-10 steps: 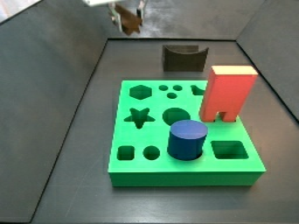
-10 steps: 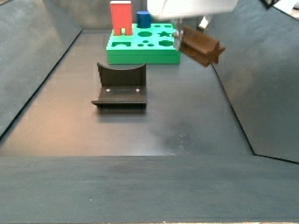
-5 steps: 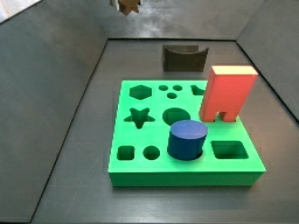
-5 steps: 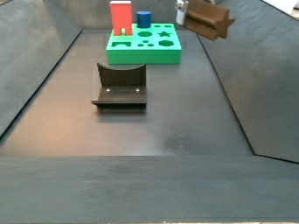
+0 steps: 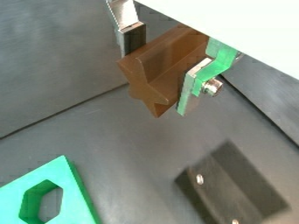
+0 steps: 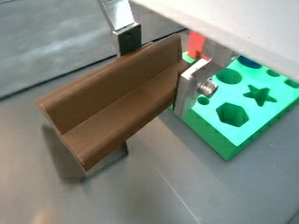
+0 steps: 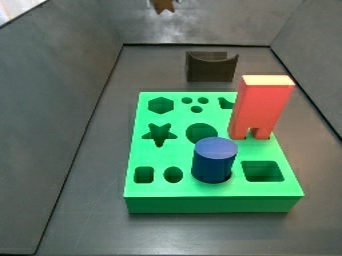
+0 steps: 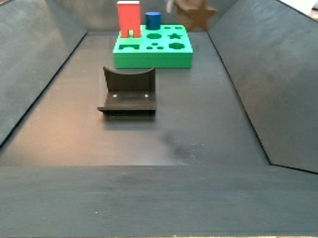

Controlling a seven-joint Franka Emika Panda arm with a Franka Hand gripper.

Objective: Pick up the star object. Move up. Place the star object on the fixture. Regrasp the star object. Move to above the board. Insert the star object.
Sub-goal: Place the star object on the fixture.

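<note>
Star object: brown wooden peg (image 5: 162, 72) clamped between the two silver fingers in both wrist views (image 6: 114, 107); its grooved length runs crosswise to the fingers and sticks out past them on both sides.
Gripper: pinching the star object (image 5: 163, 59), one finger (image 5: 131, 35) on one flank and the other finger (image 5: 201, 77) on the opposite flank; in both side views only a brown scrap shows at the upper edge (image 7: 163, 5) (image 8: 192, 7), so the gripper sits high above the floor.
Fixture: dark notched block on the floor, well below the gripper (image 8: 128, 91); a dark plate of it shows beneath the held peg in a wrist view (image 5: 233, 194).
Board: green slab with shaped holes, far below the gripper (image 7: 167, 158) (image 6: 246, 109).
Red block (image 7: 259, 107): standing upright on the board.
Blue cylinder: upright on the board, near the red block (image 7: 214, 160).
</note>
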